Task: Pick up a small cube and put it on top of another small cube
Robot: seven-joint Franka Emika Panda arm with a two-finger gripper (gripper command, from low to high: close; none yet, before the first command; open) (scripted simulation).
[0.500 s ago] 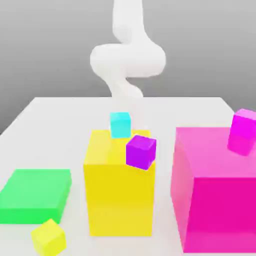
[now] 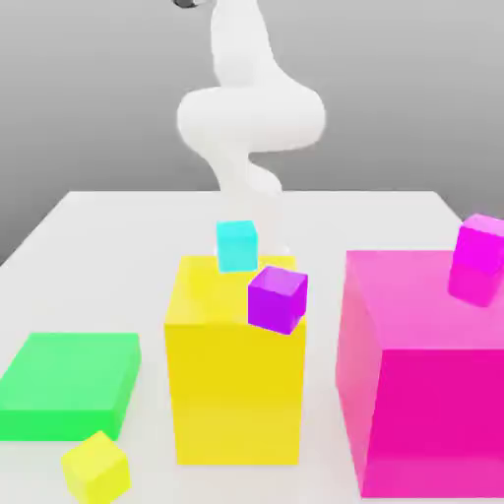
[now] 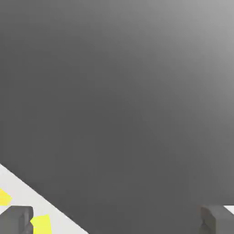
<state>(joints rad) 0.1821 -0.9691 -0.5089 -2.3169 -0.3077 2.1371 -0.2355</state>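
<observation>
The small cube (image 2: 95,466), plain yellow, lies on the white table (image 2: 118,221) at the front of the exterior view's left, beside a flat green block (image 2: 69,382). Three other small cubes show. A cyan one (image 2: 236,245) sits on the large yellow block (image 2: 236,384). A purple one (image 2: 278,299) is tilted at that block's top right edge. A magenta one (image 2: 480,246) rests on the big pink block (image 2: 423,374). The white arm (image 2: 251,118) rises behind them and leaves the frame at the top. In the hand view my gripper (image 3: 118,220) is open, its grey fingertips (image 3: 16,220) far apart with nothing between them.
The large yellow and pink blocks stand tall at the front centre and the exterior view's right, with a narrow gap between them. In the hand view a strip of white table edge (image 3: 32,192) with yellow patches (image 3: 41,224) lies past one fingertip, against grey background.
The arm has swung and its upper part now leans toward the exterior view's left, with a dark piece showing at the top edge. No cube or block has moved.
</observation>
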